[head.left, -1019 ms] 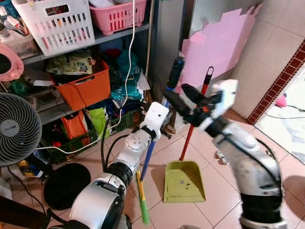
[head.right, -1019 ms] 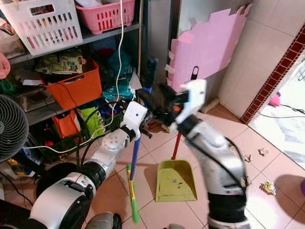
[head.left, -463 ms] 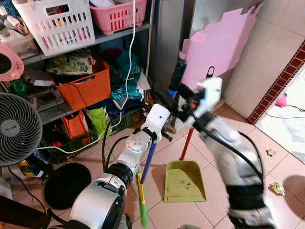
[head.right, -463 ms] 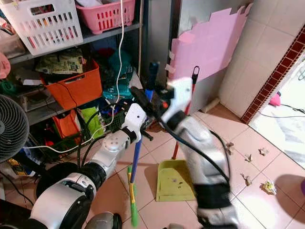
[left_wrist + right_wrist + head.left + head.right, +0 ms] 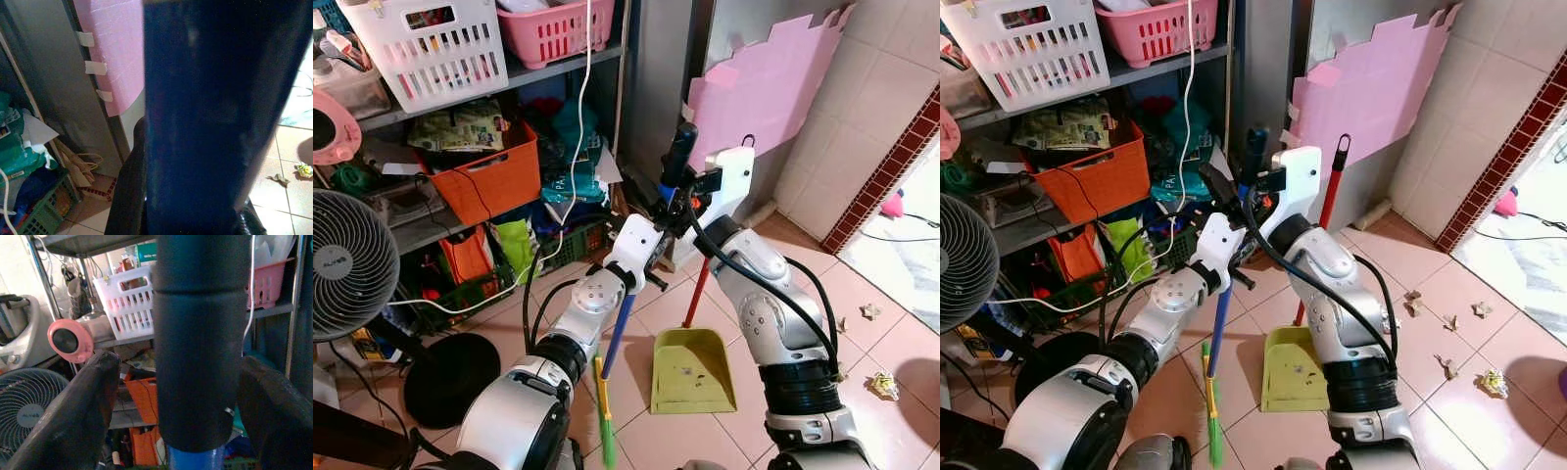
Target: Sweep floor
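The broom has a blue handle (image 5: 619, 328), a black top grip (image 5: 678, 152) and green bristles (image 5: 606, 436) on the tiles. My left gripper (image 5: 647, 271) is shut on the blue handle near the top, just below the black grip; in the left wrist view the handle (image 5: 205, 122) is very close, with one finger (image 5: 128, 196) beside it. My right gripper (image 5: 178, 362) is open at the black grip (image 5: 195, 342), one finger on each side with gaps between. A yellow-green dustpan (image 5: 691, 372) with a red handle (image 5: 699, 290) stands just right of the broom. Paper scraps (image 5: 883, 385) lie on the floor at right.
A metal shelf (image 5: 509, 83) on the left holds white and pink baskets, an orange bin (image 5: 484, 181) and clutter. A fan (image 5: 347, 264) and a black round base (image 5: 450, 377) stand low left. A pink foam board (image 5: 773, 93) leans on the wall. Open tiles lie to the right.
My right arm has swung left, away from the dustpan's red handle, and its fingers now stand around the broom's black top grip. The left gripper and the broom have stayed put.
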Controlling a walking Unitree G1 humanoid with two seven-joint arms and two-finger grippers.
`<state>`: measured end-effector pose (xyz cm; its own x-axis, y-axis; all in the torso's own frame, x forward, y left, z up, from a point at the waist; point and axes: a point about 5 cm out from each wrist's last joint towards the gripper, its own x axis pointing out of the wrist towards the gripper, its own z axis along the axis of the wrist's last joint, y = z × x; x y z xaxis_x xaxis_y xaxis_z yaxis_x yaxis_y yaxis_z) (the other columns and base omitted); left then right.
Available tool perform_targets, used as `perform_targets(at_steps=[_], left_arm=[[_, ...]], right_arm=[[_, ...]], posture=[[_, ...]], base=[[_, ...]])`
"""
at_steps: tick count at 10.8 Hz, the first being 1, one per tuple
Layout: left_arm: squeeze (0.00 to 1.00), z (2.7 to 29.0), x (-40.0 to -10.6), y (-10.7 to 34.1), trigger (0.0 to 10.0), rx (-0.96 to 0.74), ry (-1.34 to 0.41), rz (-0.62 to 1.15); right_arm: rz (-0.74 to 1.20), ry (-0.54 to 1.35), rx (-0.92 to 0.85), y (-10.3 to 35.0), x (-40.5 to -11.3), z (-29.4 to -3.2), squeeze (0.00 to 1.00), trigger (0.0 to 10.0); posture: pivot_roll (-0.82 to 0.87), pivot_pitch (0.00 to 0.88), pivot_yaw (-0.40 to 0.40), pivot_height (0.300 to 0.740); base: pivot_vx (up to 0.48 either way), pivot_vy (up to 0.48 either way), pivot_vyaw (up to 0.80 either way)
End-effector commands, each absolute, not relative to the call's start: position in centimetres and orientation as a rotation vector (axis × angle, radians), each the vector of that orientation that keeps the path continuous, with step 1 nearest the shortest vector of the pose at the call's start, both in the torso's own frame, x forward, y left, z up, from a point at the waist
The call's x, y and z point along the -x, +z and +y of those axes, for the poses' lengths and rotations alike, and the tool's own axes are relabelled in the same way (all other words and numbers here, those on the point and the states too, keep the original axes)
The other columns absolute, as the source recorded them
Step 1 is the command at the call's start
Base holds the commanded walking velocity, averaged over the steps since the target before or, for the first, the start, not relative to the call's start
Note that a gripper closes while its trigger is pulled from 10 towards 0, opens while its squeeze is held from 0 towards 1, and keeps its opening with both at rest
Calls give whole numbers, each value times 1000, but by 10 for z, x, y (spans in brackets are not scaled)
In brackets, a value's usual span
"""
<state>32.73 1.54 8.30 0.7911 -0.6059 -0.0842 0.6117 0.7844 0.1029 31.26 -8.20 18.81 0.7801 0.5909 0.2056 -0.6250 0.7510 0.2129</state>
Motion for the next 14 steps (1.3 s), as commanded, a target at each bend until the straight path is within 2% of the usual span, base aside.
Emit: perform_targets(at_steps=[1, 2, 3, 4, 5, 6, 7, 8, 9, 10, 11, 12, 13, 14], left_arm=[[0, -9, -328, 102, 0, -113, -708, -16], [0, -10, -328, 102, 0, -112, -709, -15], [0, -10, -328, 102, 0, -111, -709, -14], [0, -11, -328, 102, 0, -109, -709, -15], [0, -11, -328, 102, 0, -109, -707, -15], [0, -11, -329, 102, 0, -108, -707, -15], [0, -10, -329, 102, 0, -109, -706, -12], [0, -10, -328, 102, 0, -109, -706, -11], [0, -10, -328, 101, 0, -108, -705, -11], [0, -10, -329, 102, 0, -109, -705, -12], [0, -9, -329, 103, 0, -110, -703, -13], [0, -9, -330, 103, 0, -110, -702, -14], [0, -8, -330, 103, 0, -111, -701, -13], [0, -8, -330, 102, 0, -113, -701, -12]], right_arm=[[-146, 652, -268, 192, -316, -81, 0, 10000], [-141, 635, -263, 191, -319, -82, 0, 8824], [-134, 620, -257, 189, -321, -82, 0, 3137], [-133, 593, -261, 187, -324, -84, 0, 0], [-138, 579, -271, 189, -327, -85, 0, 0], [-146, 575, -275, 192, -330, -86, 0, 1137], [-154, 573, -274, 195, -332, -89, 0, 4627], [-155, 560, -270, 195, -335, -92, 0, 10000], [-151, 555, -271, 194, -336, -95, 0, 10000], [-140, 550, -284, 192, -336, -98, 0, 3216], [-132, 550, -281, 189, -334, -99, 0, 10000], [-129, 549, -279, 188, -333, -100, 0, 10000], [-130, 538, -290, 188, -333, -103, 0, 0], [-129, 535, -295, 188, -334, -105, 0, 0]], posture=[[-179, 0, 43, 740], [-183, 0, 44, 740], [-182, 0, 42, 740], [-181, 0, 40, 740], [-181, 0, 40, 740], [-182, 0, 39, 740], [-181, 0, 38, 740], [-182, 0, 39, 740], [-182, 0, 39, 740], [-181, 0, 40, 740], [-181, 0, 41, 740], [-181, 0, 42, 740], [-184, 0, 45, 740], [-184, 0, 44, 740]], base=[[0, 0, 0], [0, 0, 0], [0, 0, 0], [0, 0, 0], [0, 0, 0], [0, 0, 0], [0, 0, 0], [0, 0, 0], [0, 0, 0], [0, 0, 0], [0, 0, 0], [0, 0, 0], [0, 0, 0], [0, 0, 0]])
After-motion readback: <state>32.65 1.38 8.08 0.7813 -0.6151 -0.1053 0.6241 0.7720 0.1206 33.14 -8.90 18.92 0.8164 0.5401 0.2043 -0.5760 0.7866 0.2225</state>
